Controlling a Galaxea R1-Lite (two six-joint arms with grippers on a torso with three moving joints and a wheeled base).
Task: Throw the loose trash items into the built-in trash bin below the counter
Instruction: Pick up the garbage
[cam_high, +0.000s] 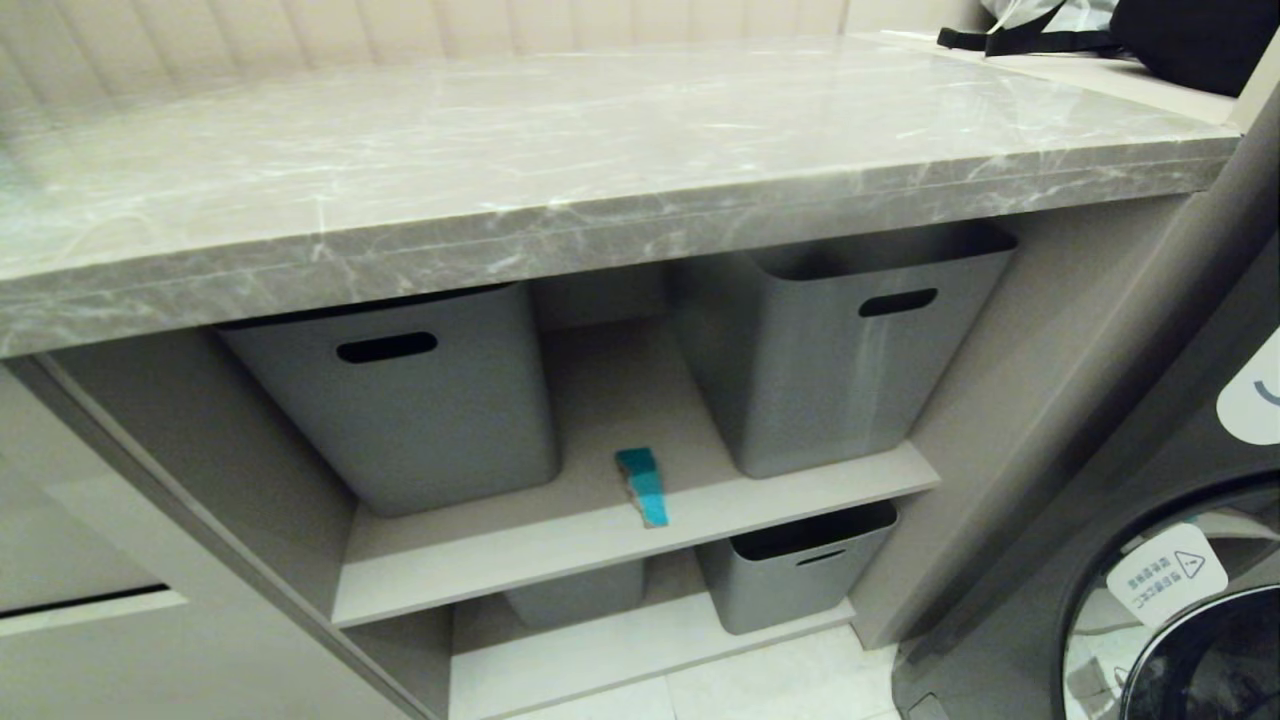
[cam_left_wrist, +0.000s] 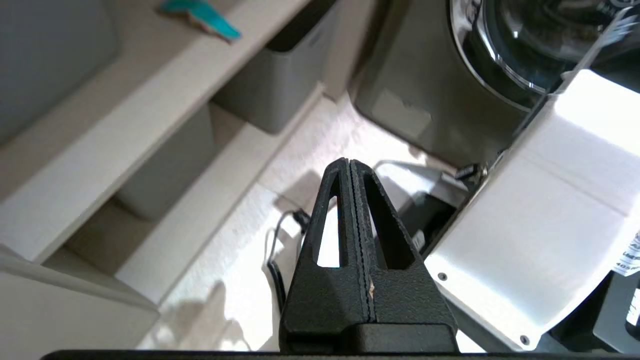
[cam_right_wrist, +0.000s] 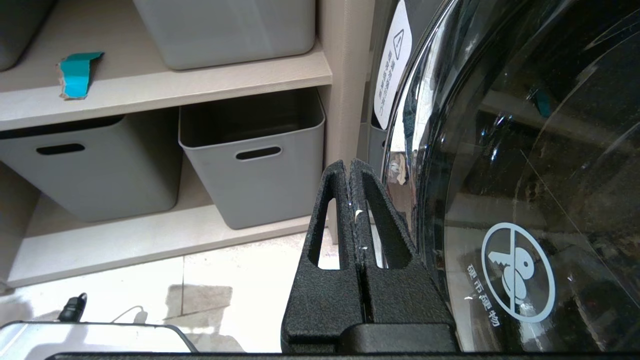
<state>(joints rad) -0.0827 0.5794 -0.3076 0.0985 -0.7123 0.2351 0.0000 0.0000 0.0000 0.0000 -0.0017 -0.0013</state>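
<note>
under the marble counter (cam_high: 600, 170) a teal wrapper (cam_high: 643, 486) is left unbinned on the shelf (cam_high: 620, 530), and both grippers are seen closed, empty.

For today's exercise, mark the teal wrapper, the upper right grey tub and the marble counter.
teal wrapper (cam_high: 643, 487): head view, middle of its strip.
upper right grey tub (cam_high: 840, 380): head view, front wall.
marble counter (cam_high: 560, 140): head view, bare top.
</note>
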